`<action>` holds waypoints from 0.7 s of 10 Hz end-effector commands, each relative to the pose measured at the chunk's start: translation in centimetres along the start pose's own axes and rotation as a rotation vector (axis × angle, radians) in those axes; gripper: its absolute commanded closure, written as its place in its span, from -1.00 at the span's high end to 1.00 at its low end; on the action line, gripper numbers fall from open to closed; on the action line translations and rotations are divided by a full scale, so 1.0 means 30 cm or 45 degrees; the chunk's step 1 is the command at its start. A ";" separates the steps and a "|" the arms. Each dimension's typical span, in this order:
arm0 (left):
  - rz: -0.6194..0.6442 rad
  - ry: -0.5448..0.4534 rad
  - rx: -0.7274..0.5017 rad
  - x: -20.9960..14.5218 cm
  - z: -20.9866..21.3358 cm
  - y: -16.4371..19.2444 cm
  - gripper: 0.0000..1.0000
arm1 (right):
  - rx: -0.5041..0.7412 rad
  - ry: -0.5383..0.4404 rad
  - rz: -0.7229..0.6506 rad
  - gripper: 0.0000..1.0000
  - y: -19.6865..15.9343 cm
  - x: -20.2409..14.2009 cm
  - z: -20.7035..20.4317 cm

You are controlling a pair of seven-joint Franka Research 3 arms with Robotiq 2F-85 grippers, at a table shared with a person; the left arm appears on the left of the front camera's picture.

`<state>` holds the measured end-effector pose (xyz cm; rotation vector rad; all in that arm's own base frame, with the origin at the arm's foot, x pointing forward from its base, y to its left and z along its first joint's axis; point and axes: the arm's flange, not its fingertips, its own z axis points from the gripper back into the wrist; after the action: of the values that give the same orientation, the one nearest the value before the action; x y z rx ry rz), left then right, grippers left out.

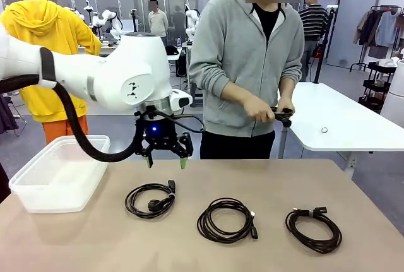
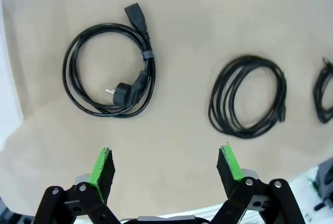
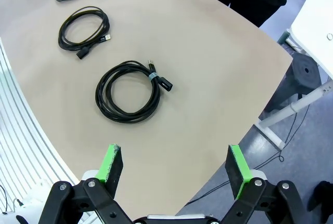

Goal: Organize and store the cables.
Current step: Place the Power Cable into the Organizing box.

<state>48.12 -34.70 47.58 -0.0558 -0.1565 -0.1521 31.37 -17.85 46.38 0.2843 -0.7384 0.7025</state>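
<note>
Three round cable coils (image 1: 202,221), thin black cord, flat in a row on smooth beige desk (image 1: 265,180), left claw (image 1: 166,161) wide above, right claw (image 3: 176,167) wide, translucent tub (image 1: 60,183), possibly plastic, at left.

Table (image 1: 265,180), three cable coils lying on it in one row, none touching. From my left: left coil (image 1: 150,199), middle coil (image 1: 227,219), right coil (image 1: 314,228). The row slants, so the right coil lies nearest my side.

A tub (image 1: 57,199) sits at the table's left end, left of the left coil.

The left gripper (image 1: 166,159) hangs above the table on my side of the left coil. The right gripper (image 3: 173,154) is over the table's edge, with the right coil its nearest. A second table (image 1: 341,120) stands behind, to the person's side.
</note>
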 end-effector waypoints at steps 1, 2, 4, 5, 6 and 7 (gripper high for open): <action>0.063 -0.008 0.062 0.045 0.000 -0.060 1.00 | -0.005 -0.013 0.011 1.00 -0.006 0.002 0.002; 0.074 -0.005 0.062 0.063 -0.026 -0.059 1.00 | -0.005 -0.013 0.011 1.00 -0.006 0.002 0.002; 0.108 -0.017 0.107 0.103 -0.088 -0.054 1.00 | -0.005 -0.013 0.011 1.00 -0.006 0.002 0.002; 0.124 -0.025 0.095 0.124 -0.134 -0.038 1.00 | -0.005 -0.013 0.011 1.00 -0.006 0.002 0.002; 0.135 -0.046 0.112 0.139 -0.175 -0.009 1.00 | -0.005 -0.013 0.011 1.00 -0.006 0.002 0.002; 0.149 -0.039 0.079 0.155 -0.222 0.023 1.00 | -0.005 -0.013 0.011 1.00 -0.006 0.002 0.002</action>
<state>53.12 -35.10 42.45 0.0025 -0.1609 -0.0535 31.38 -17.88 46.43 0.2835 -0.7389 0.7019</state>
